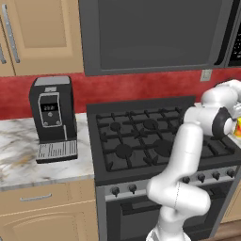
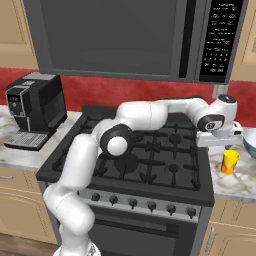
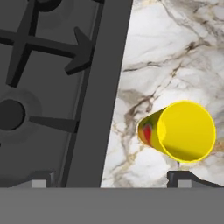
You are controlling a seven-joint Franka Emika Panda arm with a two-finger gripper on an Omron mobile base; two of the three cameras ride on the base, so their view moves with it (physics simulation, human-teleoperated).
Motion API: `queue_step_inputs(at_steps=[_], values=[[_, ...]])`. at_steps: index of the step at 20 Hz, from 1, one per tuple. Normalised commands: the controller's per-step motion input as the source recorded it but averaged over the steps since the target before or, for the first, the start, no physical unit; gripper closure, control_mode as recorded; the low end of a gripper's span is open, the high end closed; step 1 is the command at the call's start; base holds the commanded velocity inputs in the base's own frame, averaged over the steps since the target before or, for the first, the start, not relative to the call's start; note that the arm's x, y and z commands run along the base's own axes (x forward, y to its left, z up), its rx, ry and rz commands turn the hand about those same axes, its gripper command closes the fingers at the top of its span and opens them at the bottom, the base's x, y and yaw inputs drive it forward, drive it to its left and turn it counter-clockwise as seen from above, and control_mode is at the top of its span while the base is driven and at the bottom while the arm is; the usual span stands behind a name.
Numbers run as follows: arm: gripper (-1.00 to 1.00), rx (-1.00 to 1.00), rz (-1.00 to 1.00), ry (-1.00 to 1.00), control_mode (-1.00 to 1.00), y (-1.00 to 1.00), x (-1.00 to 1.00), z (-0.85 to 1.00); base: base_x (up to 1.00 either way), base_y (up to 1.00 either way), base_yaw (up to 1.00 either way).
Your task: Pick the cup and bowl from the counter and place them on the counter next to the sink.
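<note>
The cup (image 2: 230, 161), a small yellow tumbler with red-orange marks, stands upright on the marble counter (image 2: 235, 184) just right of the stove. My gripper (image 2: 223, 147) hovers above it and slightly to its left, open and empty. In the hand view the cup (image 3: 183, 131) lies off to the right, near the right fingertip (image 3: 189, 176), while the gripper (image 3: 114, 179) is centred over the stove's edge and the counter (image 3: 175, 52). A pale blue-grey bowl (image 2: 250, 142) shows at the right edge, just behind the cup. A sliver of the cup (image 1: 238, 127) peeks past the arm. The sink is out of view.
A black gas stove (image 2: 150, 155) with raised grates sits directly left of the cup. A microwave (image 2: 125, 35) hangs above it. A black coffee machine (image 1: 52, 117) stands on the counter left of the stove. A red backsplash runs behind.
</note>
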Motion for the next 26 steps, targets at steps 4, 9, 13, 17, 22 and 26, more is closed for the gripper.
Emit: queue_step_inputs(at_steps=[4,9,13,17,22,26], values=[[-1.00,0.02,0.00,0.02,-1.00,-0.31,0.08,-0.09,0.00,0.00,0.00],[-1.00,0.00,0.00,0.03,-1.00,-0.27,0.20,-0.11,0.00,0.00,0.00],[-1.00,0.00,0.00,0.03,-1.00,-0.02,0.24,-0.07,0.00,0.00,0.00],[-1.00,0.00,0.00,0.05,-1.00,0.00,0.25,-0.06,0.00,0.00,0.00],[-1.00,0.01,0.00,0.09,-1.00,-0.03,0.06,-0.18,0.00,0.00,0.00],[-1.00,0.02,0.00,0.10,-1.00,-0.08,0.08,-0.32,0.00,0.00,0.00]])
